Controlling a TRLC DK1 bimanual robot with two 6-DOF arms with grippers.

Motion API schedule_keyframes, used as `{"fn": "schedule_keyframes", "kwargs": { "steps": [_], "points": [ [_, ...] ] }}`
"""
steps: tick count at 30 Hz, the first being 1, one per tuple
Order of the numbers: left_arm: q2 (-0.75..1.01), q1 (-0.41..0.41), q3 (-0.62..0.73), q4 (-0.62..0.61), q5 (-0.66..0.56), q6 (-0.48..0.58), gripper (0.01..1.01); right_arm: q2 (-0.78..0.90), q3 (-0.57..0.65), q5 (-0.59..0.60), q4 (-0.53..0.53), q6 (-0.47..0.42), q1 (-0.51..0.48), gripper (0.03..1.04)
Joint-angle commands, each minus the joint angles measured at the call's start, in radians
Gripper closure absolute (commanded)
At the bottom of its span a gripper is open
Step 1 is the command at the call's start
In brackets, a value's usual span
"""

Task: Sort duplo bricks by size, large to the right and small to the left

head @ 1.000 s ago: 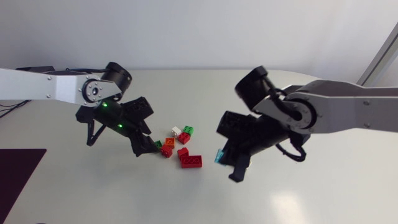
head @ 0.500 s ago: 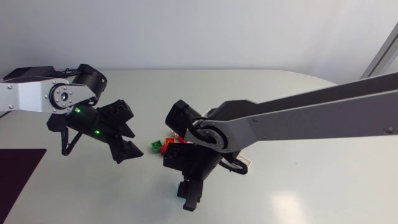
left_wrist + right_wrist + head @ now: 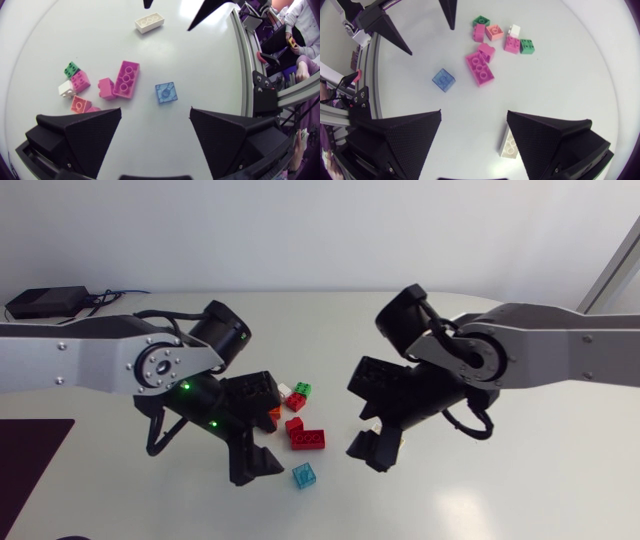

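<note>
Worktop [image 3: 520, 480]: pale, flat.
Left gripper [image 3: 255, 465]: fingers apart, empty; small blue brick [image 3: 305, 475] lies just ahead of it.
Right gripper [image 3: 368, 452]: fingers apart, empty; long white brick [image 3: 510, 145] lies beside one finger.
Long red brick [image 3: 308, 439]: flat, between the two grippers.
Cluster of small bricks [image 3: 294, 398]: red, orange, white and green, close together just beyond the long red brick.

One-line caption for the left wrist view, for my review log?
Open left pincer hovers before a lone blue brick; brick cluster beside it, white brick farther ahead.

No readable text or labels
</note>
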Motion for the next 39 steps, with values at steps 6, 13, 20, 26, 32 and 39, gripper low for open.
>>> {"fn": "schedule_keyframes", "kwargs": {
  "steps": [6, 13, 20, 26, 32, 39],
  "points": [
    [0.09, -0.102, -0.018, 0.031, -0.06, -0.163, 0.093, -0.053, -0.103, -0.01, 0.008, -0.043, -0.071, 0.1],
    [0.182, -0.16, 0.008, 0.075, -0.177, -0.276, 0.107, -0.059, -0.103, -0.007, 0.004, -0.031, -0.075, 0.1],
    [0.228, -0.193, 0.027, 0.12, -0.191, -0.315, 0.151, -0.049, -0.072, -0.006, -0.001, -0.008, -0.056, 0.1],
    [0.243, -0.219, 0.037, 0.138, -0.191, -0.33, 0.292, -0.019, -0.039, -0.001, 0.001, 0.003, -0.045, 0.1],
    [0.277, -0.223, 0.027, 0.163, -0.186, -0.329, 0.526, 0.021, 0.001, 0.003, 0.005, 0.006, -0.039, 0.1],
    [0.222, -0.202, -0.052, 0.242, -0.179, -0.327, 0.7, 0.081, 0.023, 0.005, 0.039, 0.0, -0.044, 0.13]
  ]
}}
